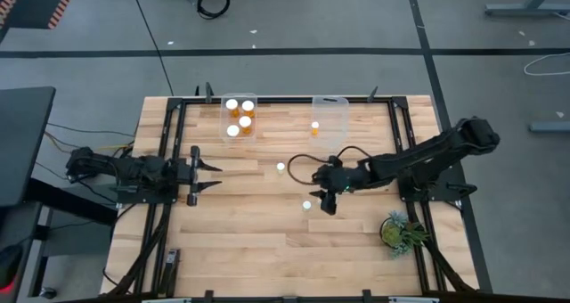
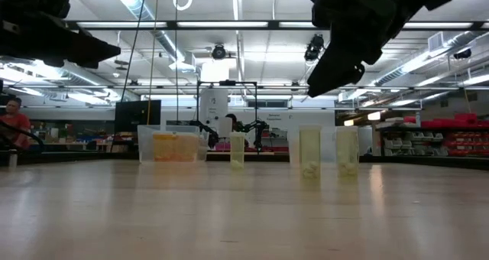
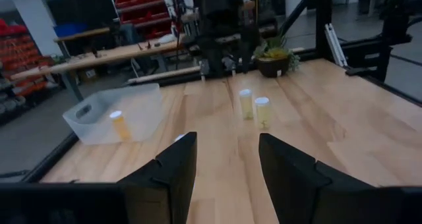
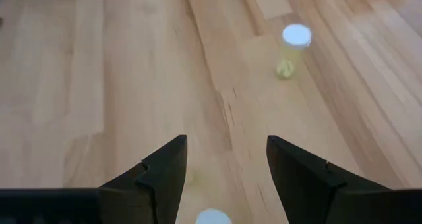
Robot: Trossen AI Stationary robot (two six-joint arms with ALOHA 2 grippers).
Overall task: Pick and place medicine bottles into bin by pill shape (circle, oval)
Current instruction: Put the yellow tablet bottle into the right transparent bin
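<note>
Three small translucent bottles with white caps stand upright on the wooden table: one (image 1: 280,167) near the middle, two (image 1: 306,205) nearer the front. My right gripper (image 1: 319,199) is open and hovers above one of the nearer bottles, whose cap (image 4: 212,217) shows just below and between its fingers. The middle bottle (image 4: 293,49) stands ahead of it. The left clear bin (image 1: 239,118) holds several orange bottles. The right clear bin (image 1: 329,116) holds one bottle (image 1: 314,125). My left gripper (image 1: 218,176) is open and empty at the table's left.
A small green plant (image 1: 401,232) stands at the front right of the table. A black frame (image 1: 392,116) runs around the work area. Both bins stand at the far edge. Bare wood lies between the two arms and toward the near edge.
</note>
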